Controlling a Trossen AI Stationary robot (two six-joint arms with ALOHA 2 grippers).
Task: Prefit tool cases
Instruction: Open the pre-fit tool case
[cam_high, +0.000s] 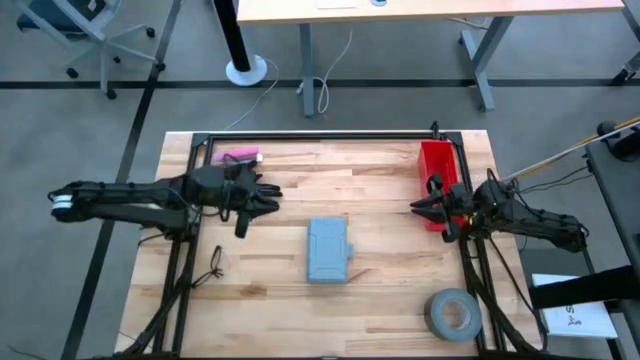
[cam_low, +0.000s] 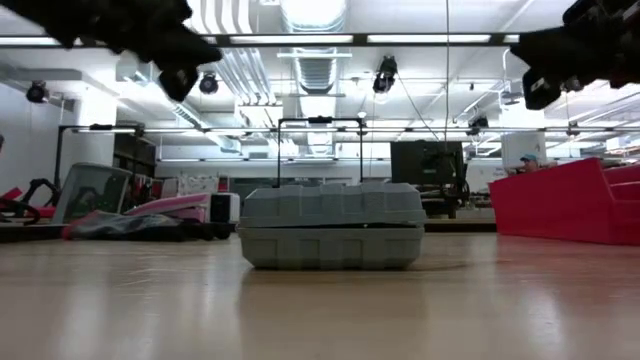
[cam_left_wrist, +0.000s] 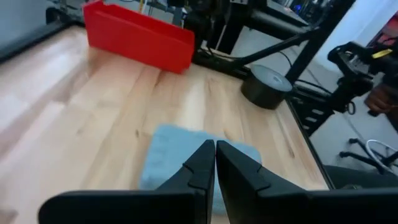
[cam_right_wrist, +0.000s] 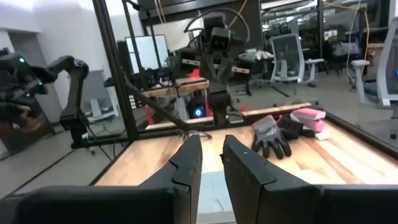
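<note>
The grey-blue tool case (cam_high: 328, 250) lies flat and closed on the table's middle, resting on its broad underside (cam_low: 332, 228). No gripper touches it. My left gripper (cam_high: 268, 196) hovers above the table, left of and beyond the case, with its fingers shut (cam_left_wrist: 214, 148); the case (cam_left_wrist: 171, 155) shows just ahead of them in the left wrist view. My right gripper (cam_high: 415, 207) hovers right of and beyond the case, beside the red bin, its fingers (cam_right_wrist: 212, 142) a narrow gap apart. Both grippers hang well above table height in the low view.
A red bin (cam_high: 437, 178) stands near the far right edge. A grey tape roll (cam_high: 452, 313) lies at the near right corner. A pink object (cam_high: 238, 156) sits far left, and a small black item (cam_high: 213, 265) lies near left. Bare wood surrounds the case.
</note>
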